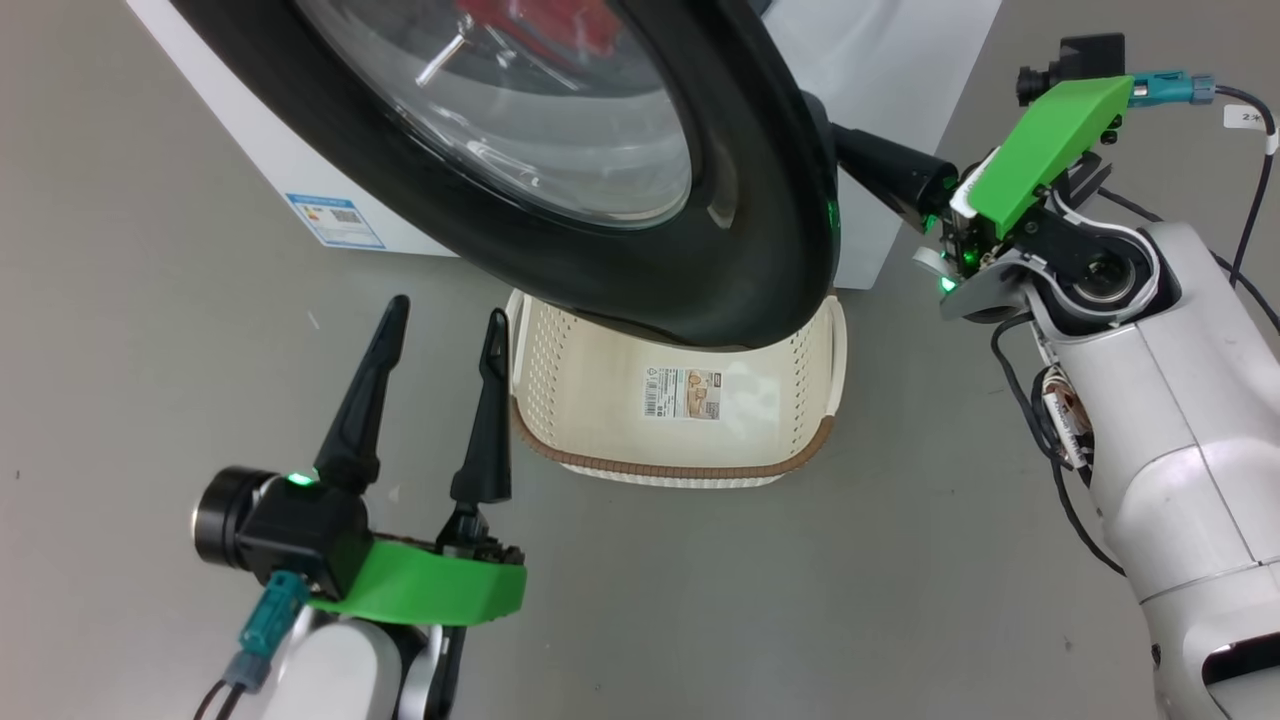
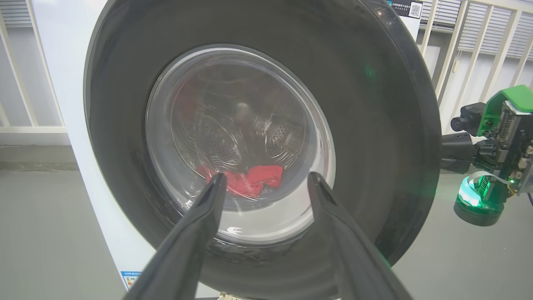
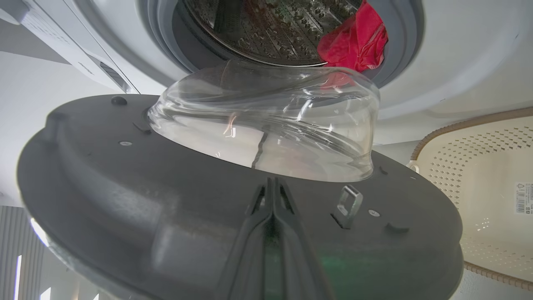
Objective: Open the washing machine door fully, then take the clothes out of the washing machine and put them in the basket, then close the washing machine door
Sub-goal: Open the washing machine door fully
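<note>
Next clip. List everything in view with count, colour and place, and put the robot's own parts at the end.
washing machine: one, white, ahead on the floor
washing machine door: one, glossy black with clear glass bowl, swung partly open, above the basket in the head view
latch hook: one, metal, on the door's inner face
clothes: one bunch, red, inside the drum
basket: one, cream with brown rim, on the floor before the machine
sticker: one, white, inside the basket
blue label: one, low on the machine's front
floor: grey
railing: white, behind the machine
left gripper: open, left of the basket
right gripper: shut, at the door's inner side
</note>
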### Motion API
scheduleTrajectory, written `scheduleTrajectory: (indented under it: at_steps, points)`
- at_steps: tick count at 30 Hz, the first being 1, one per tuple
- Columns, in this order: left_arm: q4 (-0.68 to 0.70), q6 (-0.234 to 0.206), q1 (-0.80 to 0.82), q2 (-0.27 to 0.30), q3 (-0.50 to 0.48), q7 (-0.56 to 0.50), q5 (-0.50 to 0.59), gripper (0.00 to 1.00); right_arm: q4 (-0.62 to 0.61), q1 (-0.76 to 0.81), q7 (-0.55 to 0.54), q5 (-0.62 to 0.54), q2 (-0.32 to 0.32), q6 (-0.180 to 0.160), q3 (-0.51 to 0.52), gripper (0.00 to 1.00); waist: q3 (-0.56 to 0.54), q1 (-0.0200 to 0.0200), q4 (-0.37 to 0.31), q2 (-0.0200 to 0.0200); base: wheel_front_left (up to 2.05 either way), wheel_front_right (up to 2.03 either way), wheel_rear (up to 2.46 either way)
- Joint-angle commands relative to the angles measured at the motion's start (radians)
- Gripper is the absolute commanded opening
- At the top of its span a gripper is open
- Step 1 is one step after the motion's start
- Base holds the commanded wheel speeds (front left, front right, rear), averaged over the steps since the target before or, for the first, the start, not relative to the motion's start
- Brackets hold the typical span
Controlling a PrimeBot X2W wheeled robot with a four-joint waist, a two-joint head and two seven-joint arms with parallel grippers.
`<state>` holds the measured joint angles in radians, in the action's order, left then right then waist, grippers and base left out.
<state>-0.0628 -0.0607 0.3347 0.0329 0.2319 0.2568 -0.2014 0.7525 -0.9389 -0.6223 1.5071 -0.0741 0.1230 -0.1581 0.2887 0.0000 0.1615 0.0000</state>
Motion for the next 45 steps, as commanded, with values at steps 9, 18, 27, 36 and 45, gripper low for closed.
scheduleTrajectory:
  at_steps: [9, 18, 27, 36, 45]
  points:
    - [0.024, 0.006, -0.002, 0.017, -0.036, 0.005, -0.004, 1.00, -0.054, 0.010, 0.158, -0.078, 0.019, 0.008, -0.030, 1.00, 0.012, 0.0000, -0.002, 0.0000, 0.00, 0.00, 0.00]
    - [0.045, 0.008, -0.010, 0.017, -0.053, 0.005, -0.047, 1.00, -0.149, 0.079, 0.459, -0.290, -0.040, 0.008, -0.074, 1.00, 0.009, 0.0000, -0.017, 0.0000, 0.00, 0.00, 0.00]
    - [0.024, 0.003, -0.014, 0.017, -0.057, 0.005, -0.040, 1.00, -0.171, 0.157, 0.737, -0.544, -0.081, 0.008, -0.165, 1.00, 0.007, 0.0000, -0.054, 0.0000, 0.00, 0.00, 0.00]
    - [0.032, 0.003, -0.015, 0.017, -0.072, 0.005, -0.019, 1.00, -0.164, 0.239, 0.880, -0.874, -0.070, 0.008, -0.095, 1.00, 0.004, 0.0000, -0.092, 0.0000, 0.00, 0.00, 0.00]
    - [0.045, 0.007, -0.010, 0.017, -0.081, 0.005, -0.003, 1.00, -0.361, 0.392, 0.884, -1.169, 0.003, 0.008, 0.047, 1.00, 0.017, 0.0000, -0.105, 0.0000, 0.00, 0.00, 0.00]
